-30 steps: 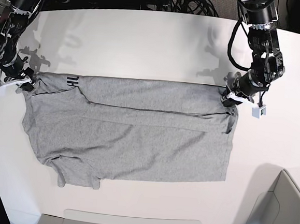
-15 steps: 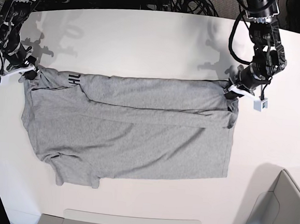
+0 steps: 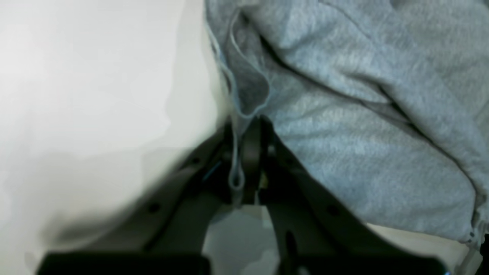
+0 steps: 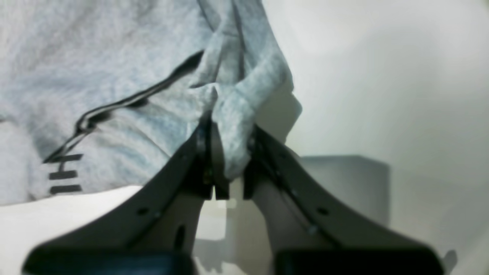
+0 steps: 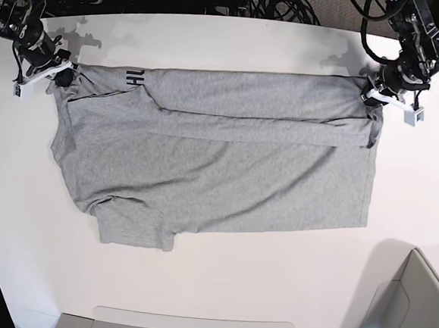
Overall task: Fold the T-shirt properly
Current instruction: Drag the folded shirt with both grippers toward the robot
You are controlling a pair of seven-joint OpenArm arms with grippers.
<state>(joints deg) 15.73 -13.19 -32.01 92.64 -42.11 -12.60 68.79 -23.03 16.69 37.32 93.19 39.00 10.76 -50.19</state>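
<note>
T-shirt [image 5: 212, 163] corners pinched in both tools

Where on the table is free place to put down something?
Bare table lies in front of the T-shirt, a narrow strip behind it, and at its right up to the grey bin. It is crowded at the far corners, where both grippers pinch it.

Black letters "HL" show on the T-shirt [image 5: 212, 156] near its far edge.
</note>
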